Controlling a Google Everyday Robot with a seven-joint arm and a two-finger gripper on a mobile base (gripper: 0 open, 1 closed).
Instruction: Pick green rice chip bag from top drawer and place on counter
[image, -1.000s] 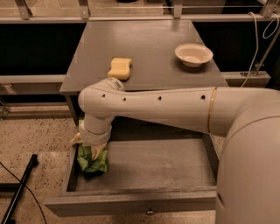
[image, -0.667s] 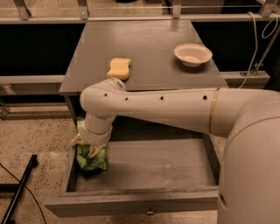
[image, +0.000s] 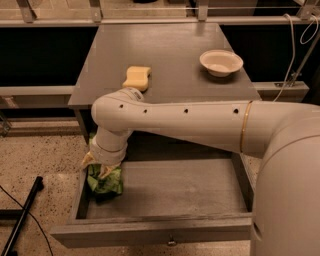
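Note:
The green rice chip bag is crumpled at the left end of the open top drawer, against its left wall. My gripper reaches down into the drawer from the white arm and is shut on the top of the bag; a tan fingertip shows at the bag's upper edge. The wrist hides the upper part of the bag. The counter lies behind the drawer, above it.
A yellow sponge lies on the counter's front left. A white bowl stands at the counter's right. My white arm spans the drawer's back edge. A black pole lies on the speckled floor at left.
The gripper and the bag have shifted up slightly inside the drawer's left end. The sponge and the bowl have not moved.

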